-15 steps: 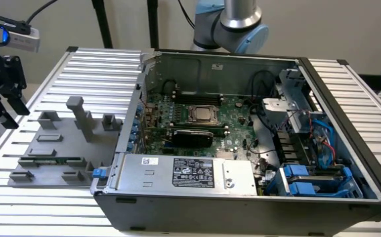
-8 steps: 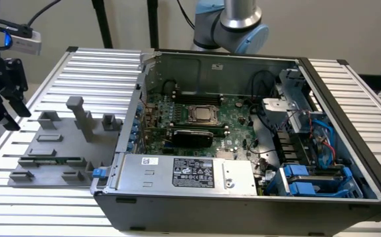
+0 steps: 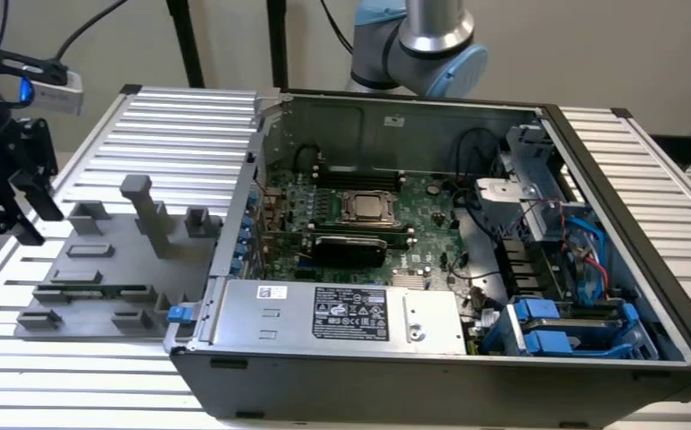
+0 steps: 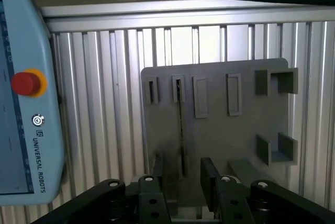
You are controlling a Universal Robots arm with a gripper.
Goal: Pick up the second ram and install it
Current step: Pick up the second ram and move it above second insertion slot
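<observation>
The second ram (image 3: 97, 289) is a thin green stick lying in a holder on the grey fixture plate (image 3: 130, 300), at the exterior view's left of the computer case. In the wrist view the ram (image 4: 180, 122) shows edge-on as a thin dark line standing in a slot of the plate (image 4: 220, 140). My gripper (image 3: 32, 215) hangs above the table's left side, higher than the plate and apart from the ram. My gripper (image 4: 183, 182) is open, its two black fingers (image 4: 209, 182) apart with nothing held between them.
The open computer case (image 3: 632, 224) fills the middle and right, with the green motherboard (image 3: 417, 202) and its processor socket (image 3: 369, 208) inside. Tall grey blocks (image 3: 148, 210) stand on the fixture plate. A teach pendant (image 4: 26, 103) with a red button lies beside the plate.
</observation>
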